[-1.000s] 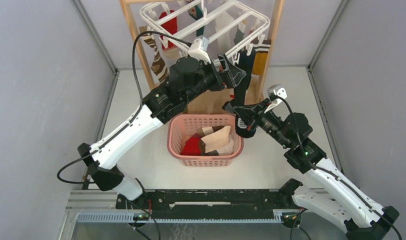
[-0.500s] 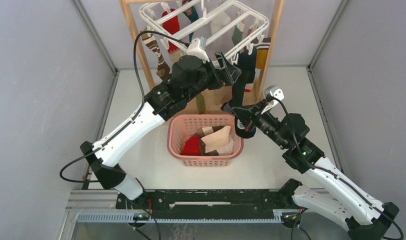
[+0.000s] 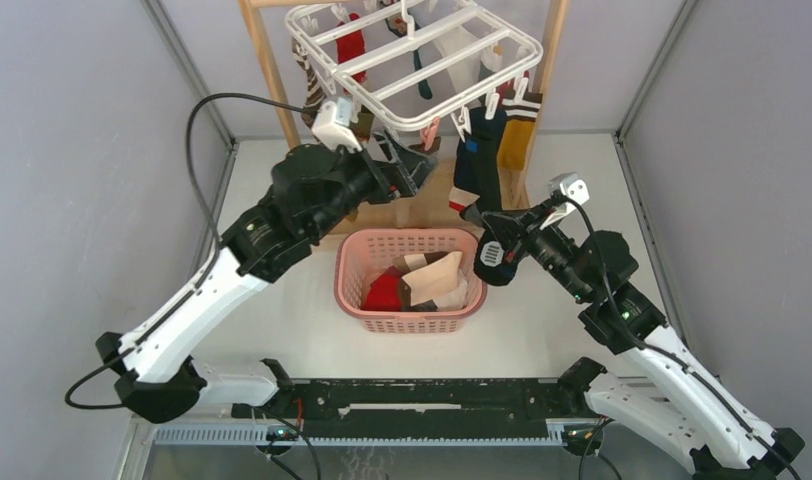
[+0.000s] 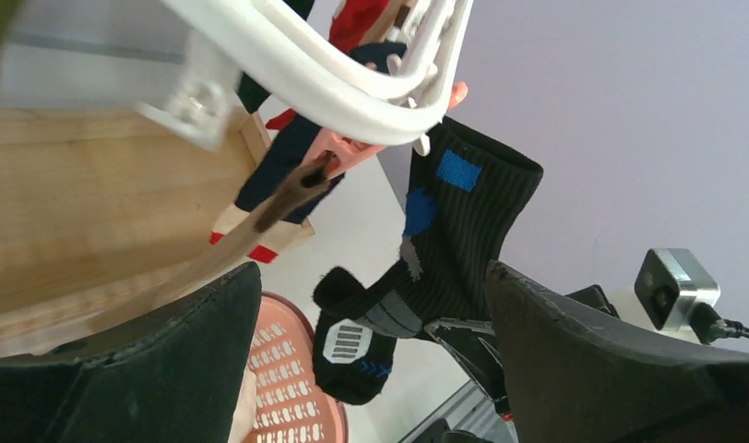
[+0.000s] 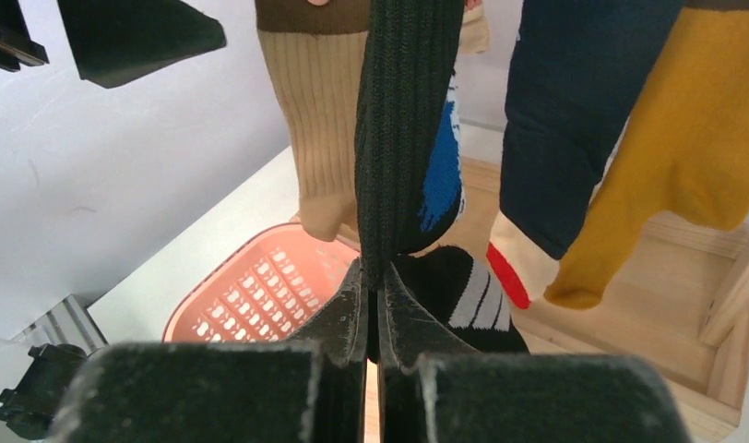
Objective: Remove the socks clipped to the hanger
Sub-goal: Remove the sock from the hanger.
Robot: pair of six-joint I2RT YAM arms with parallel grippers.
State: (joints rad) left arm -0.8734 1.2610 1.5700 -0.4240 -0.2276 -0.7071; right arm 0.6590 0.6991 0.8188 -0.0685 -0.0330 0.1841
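Note:
The white hanger (image 3: 412, 62) hangs at the back with several socks clipped under it. A black sock with blue patches (image 3: 470, 160) hangs from its front edge, and my right gripper (image 3: 479, 215) is shut on that sock's lower leg. In the right wrist view the black sock (image 5: 403, 138) runs straight up out of the closed gripper (image 5: 373, 286). My left gripper (image 3: 407, 170) is open just below the hanger's front left. Between its fingers (image 4: 168, 369) I see the black sock (image 4: 463, 231), a pink clip (image 4: 352, 157) and the hanger (image 4: 352, 92); it holds nothing.
A pink basket (image 3: 352, 290) with loose socks inside sits between the arms. Wooden rack posts (image 3: 267, 70) stand beside the hanger. Navy (image 5: 574, 120), yellow (image 5: 684, 138) and beige (image 5: 315, 120) socks hang close around the black one. Grey walls enclose both sides.
My left arm has drawn back to the left, off the hanger's front right corner. The hanger has swung and the black sock now hangs in plain view. The right gripper has kept hold.

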